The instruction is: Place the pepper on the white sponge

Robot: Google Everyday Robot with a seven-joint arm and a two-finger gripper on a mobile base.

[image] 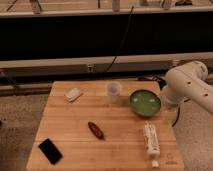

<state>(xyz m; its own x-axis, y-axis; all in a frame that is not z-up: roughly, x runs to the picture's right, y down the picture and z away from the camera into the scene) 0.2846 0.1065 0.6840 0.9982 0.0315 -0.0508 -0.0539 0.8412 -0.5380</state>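
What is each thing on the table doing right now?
Pepper: lying on the table, untouched.
Sponge: flat, nothing on it.
Cup: upright.
Bowl: upright, looks empty.
Tube: lying on its side.
Phone: lying flat.
Gripper: at the table's right edge, beside the bowl.

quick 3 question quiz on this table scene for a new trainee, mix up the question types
1. True or false: the pepper already lies on the white sponge.
2. Which thing lies nearest the bottom left corner of the picture? A) the pepper B) the black flat object C) the white sponge
3. Fill in: the gripper hangs at the table edge on the picture's right, beside the green ____.

Key
1. False: the pepper lies on bare wood, well apart from the sponge.
2. B
3. bowl, meaning the green bowl
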